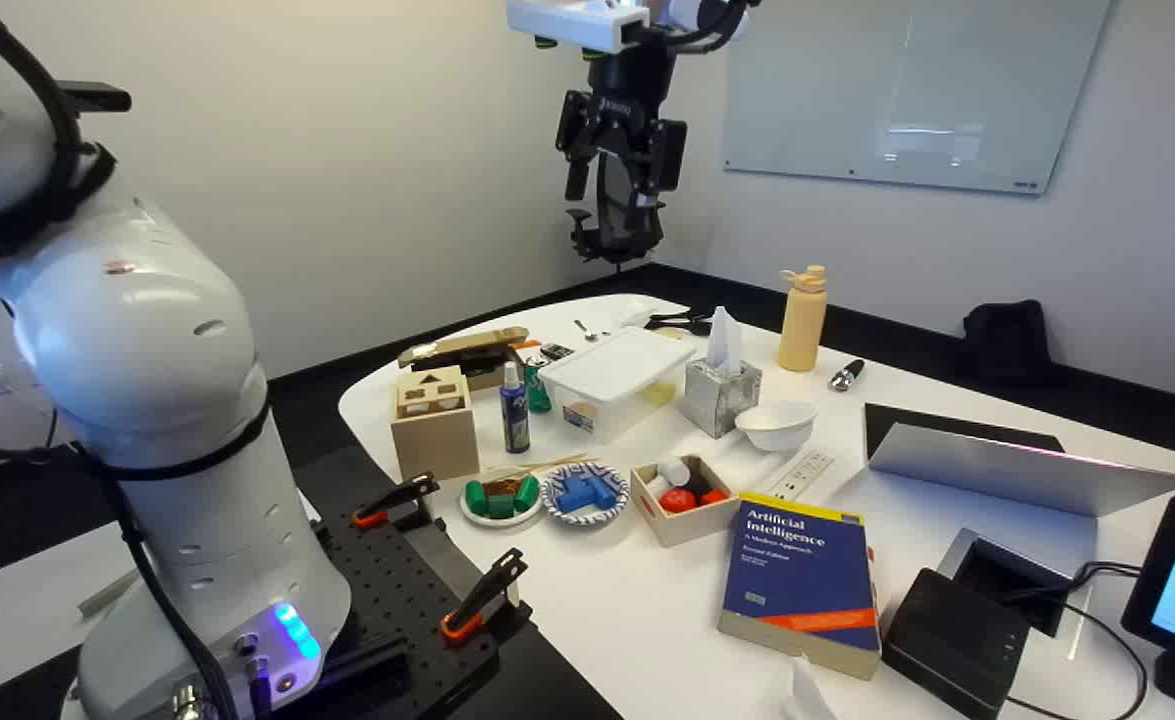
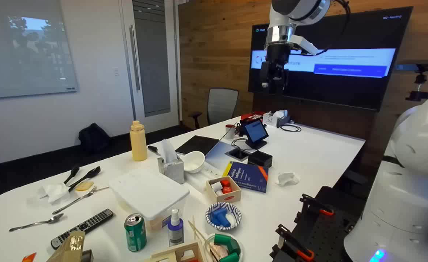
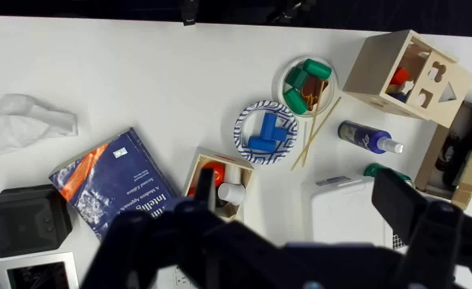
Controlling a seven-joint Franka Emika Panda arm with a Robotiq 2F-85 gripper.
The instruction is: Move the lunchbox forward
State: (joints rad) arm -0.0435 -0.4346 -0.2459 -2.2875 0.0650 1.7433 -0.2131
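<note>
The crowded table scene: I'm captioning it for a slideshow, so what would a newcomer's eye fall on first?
Probably the white robot arm beside the table, its black claw hanging open above it. Next, the blue Artificial Intelligence book beside the small wooden box, and the tan bottle standing near the table's edge. The white-lidded lunchbox by the tissue box looks quieter.
</note>
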